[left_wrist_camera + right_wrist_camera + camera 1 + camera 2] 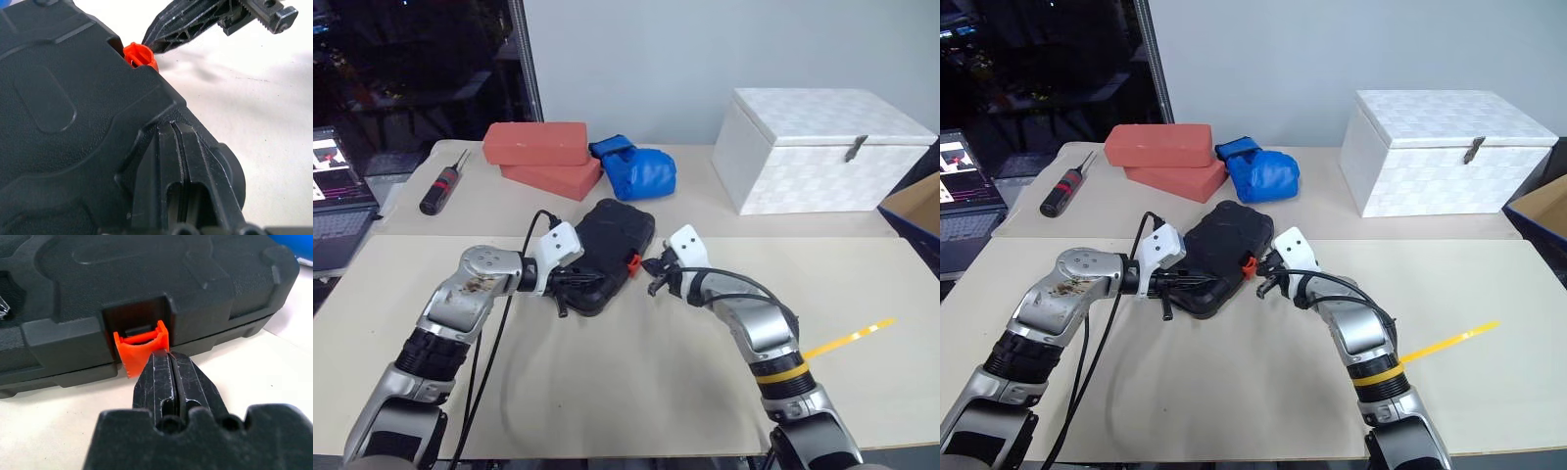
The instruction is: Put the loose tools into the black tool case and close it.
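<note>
Lying at centre frame on the table (636, 382), the case (612, 245) has its lid down, with the orange latch (632, 262) on its right edge not yet snapped home. The right gripper (653, 266), fingers pressed together and empty, has its tip against the latch. The left gripper (570, 284), also closed and empty, presses on the case's near-left corner. Judging from this, the latch is being pushed shut. The narrow tip could slide off the small tab, or the push could shove the case left if the left gripper's bracing slips, leaving the case unlatched.
</note>
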`<action>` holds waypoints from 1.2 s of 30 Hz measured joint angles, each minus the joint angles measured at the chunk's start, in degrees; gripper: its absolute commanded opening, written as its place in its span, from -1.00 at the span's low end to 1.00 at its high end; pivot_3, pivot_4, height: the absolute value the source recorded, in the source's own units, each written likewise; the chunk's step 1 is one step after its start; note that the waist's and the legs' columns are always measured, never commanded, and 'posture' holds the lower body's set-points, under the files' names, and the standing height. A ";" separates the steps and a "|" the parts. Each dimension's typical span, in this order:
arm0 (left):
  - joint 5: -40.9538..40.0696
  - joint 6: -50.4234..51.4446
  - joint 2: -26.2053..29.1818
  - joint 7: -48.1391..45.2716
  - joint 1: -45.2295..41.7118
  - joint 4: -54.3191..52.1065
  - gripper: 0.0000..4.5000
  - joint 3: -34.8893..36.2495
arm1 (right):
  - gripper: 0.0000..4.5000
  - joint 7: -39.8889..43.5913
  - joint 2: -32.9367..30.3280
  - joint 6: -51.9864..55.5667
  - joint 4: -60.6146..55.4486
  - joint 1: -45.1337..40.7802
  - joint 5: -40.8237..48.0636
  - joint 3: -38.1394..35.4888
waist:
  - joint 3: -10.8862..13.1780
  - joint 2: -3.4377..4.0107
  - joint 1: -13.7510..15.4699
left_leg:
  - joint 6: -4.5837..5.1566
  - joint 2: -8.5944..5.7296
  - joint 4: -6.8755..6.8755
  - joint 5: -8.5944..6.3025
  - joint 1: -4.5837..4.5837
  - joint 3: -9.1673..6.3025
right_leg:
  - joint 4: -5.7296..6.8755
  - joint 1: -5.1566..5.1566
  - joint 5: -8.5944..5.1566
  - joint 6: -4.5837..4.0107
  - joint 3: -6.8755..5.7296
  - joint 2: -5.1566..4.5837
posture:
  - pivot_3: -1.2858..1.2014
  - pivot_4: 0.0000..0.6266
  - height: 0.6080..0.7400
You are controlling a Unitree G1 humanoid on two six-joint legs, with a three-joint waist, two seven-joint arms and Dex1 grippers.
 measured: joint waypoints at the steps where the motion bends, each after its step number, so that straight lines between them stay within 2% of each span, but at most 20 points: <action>1: 0.00 0.00 -0.05 0.01 0.05 -0.02 -1.00 0.01 | -0.97 0.00 0.20 -0.01 0.53 0.00 -0.14 0.26 | 0.00 0.00 -0.02 | 0.00 0.00 0.00 0.00 0.00 0.00 | 0.01 -0.02 0.01 -0.01 0.00 0.00 | 0.03 -0.52 1.00; 12: 0.00 0.07 -0.01 0.30 0.36 -0.78 -1.00 0.07 | -0.97 0.07 1.98 -0.02 3.52 -0.11 -0.98 1.62 | 0.00 0.01 0.03 | 0.00 0.01 0.00 0.00 -0.09 -0.01 | -0.02 -0.10 0.01 -0.01 0.00 0.02 | 0.03 -0.52 1.00; 36: 0.39 0.11 -0.93 1.10 0.13 -0.66 -1.00 0.07 | -0.97 0.08 1.90 4.65 1.02 -1.89 -2.37 2.54 | 0.01 0.01 -0.06 | 0.00 0.02 -0.02 0.00 -0.13 0.00 | -0.06 -0.16 0.01 -0.01 0.01 0.03 | 0.03 -0.52 1.00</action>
